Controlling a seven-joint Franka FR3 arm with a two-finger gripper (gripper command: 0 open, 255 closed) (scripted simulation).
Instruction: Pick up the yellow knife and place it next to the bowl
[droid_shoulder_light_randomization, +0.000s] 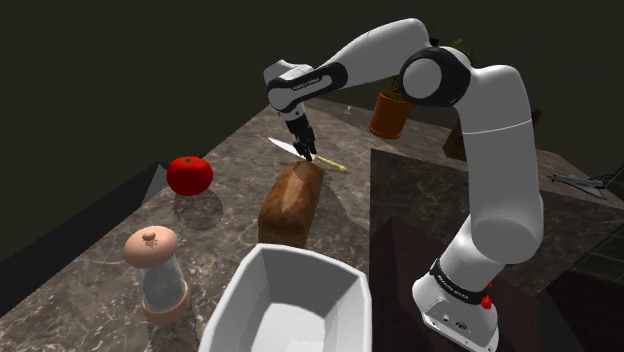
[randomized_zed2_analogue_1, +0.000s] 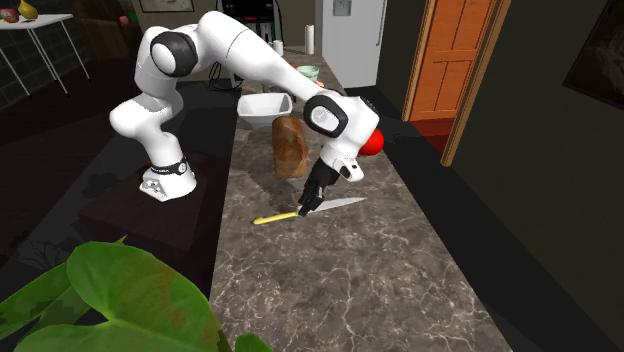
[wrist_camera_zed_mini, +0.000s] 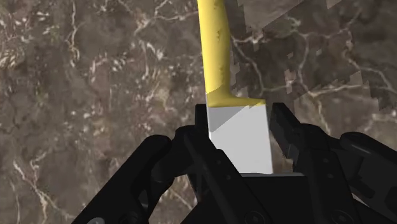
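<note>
The knife has a yellow handle (wrist_camera_zed_mini: 216, 51) and a pale blade, and it lies flat on the dark marble counter (randomized_zed2_analogue_1: 330, 280). My black gripper (wrist_camera_zed_mini: 238, 121) is shut on the blade just behind the handle, one finger at each edge. In the shoulder view the gripper (droid_shoulder_light_randomization: 307, 155) points down at the knife (droid_shoulder_light_randomization: 335, 165), just beyond a brown loaf. In the second exterior view the gripper (randomized_zed2_analogue_1: 305, 208) covers the middle of the knife (randomized_zed2_analogue_1: 275, 217). The white bowl (droid_shoulder_light_randomization: 250, 265) stands near the stand, and it is at the counter's near end in the shoulder view.
A brown bread loaf (droid_shoulder_light_randomization: 292, 205) lies between the knife and the bowl. A red tomato (droid_shoulder_light_randomization: 189, 174) and a jar with a pink lid (droid_shoulder_light_randomization: 158, 275) are toward the shoulder view's left. A potted plant (droid_shoulder_light_randomization: 390, 110) stands beyond the arm. Counter edges drop off on both sides.
</note>
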